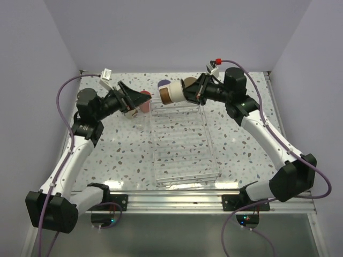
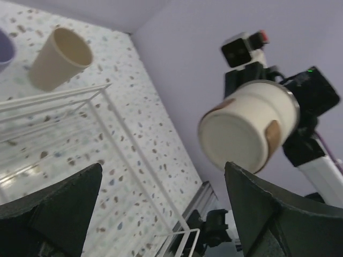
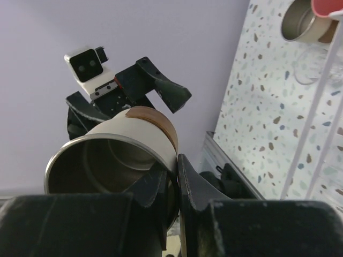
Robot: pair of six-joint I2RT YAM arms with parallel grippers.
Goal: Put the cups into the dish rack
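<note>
The right gripper (image 1: 188, 91) is clamped on the rim of a cream tumbler with a brown band (image 1: 170, 93). Its fingers (image 3: 199, 193) pinch the wall, one inside the shiny mouth and one outside. The tumbler hangs on its side in the air over the far end of the long, low dish rack of thin white wire and clear plastic (image 1: 210, 142), with its cream base turned toward the rack's left side.

The left gripper (image 1: 134, 99) hovers just off the rack's far left corner. Its jaws are spread wide with nothing between them, and they face the tumbler's base.

On the speckled table (image 1: 123, 155), beyond the rack's far end, sit a small beige plastic cup (image 2: 59, 58) and a lavender plastic cup (image 2: 4, 51). By the rack's far left corner sit a coral-red plastic cup (image 1: 144, 104), a second cream cup (image 3: 299, 21) and a tiny clear cup (image 3: 308, 69), all outside the rack.
</note>
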